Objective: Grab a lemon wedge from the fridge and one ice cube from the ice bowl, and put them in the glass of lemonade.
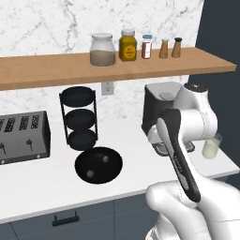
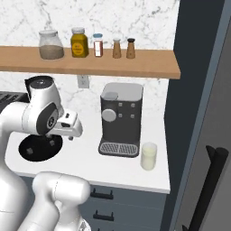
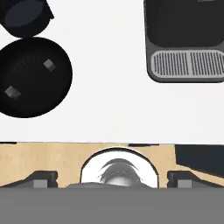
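Ice bowl lies flat on the counter, mouth up, 2 cubes inside. Right of it stands the coffee machine, then the glass, upright, beside the fridge. Gripper jaws spread wide, holding nothing.

Arm blocks the coffee machine in left base view, much of the front and part of the tray out of sight. Glass of lemonade at 3 o'clock, left side tucked behind the arm. Toaster at 9 o'clock, cut by the frame edge. Right base view: ice bowl at 8 o'clock, top edge covered by the wrist; fridge runs off at 3 o'clock, handle cut at bottom. Hand view: rack at 11 o'clock clipped by the top edge; coffee machine clipped at 1 o'clock. Shelf jar labels too small to read.
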Tool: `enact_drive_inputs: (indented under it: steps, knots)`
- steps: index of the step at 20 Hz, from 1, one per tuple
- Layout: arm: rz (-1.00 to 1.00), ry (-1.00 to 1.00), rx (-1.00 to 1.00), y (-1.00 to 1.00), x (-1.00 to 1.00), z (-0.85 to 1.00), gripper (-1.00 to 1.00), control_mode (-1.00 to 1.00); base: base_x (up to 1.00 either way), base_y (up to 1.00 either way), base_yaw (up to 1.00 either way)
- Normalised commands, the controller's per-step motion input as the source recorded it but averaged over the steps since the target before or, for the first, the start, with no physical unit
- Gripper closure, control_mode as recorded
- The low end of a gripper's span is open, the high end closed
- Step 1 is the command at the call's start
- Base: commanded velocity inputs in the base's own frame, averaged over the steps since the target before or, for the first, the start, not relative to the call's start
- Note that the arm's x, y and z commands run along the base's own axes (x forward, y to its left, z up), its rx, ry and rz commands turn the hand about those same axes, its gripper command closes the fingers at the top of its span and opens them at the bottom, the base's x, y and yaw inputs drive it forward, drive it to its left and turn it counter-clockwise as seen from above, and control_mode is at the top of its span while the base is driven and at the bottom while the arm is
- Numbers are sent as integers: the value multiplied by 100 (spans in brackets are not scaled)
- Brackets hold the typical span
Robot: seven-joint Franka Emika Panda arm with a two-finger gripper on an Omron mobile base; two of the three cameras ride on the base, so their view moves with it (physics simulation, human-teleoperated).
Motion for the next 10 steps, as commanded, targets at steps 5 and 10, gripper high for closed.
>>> enact_drive_inputs:
  steps: [5, 10]
  knots:
    - [-1, 0, -3, 86, 26, -58, -100, -100, 0, 0, 0]
    - [-9, 0, -1, 99, 9, -41, -100, -100, 0, 0, 0]
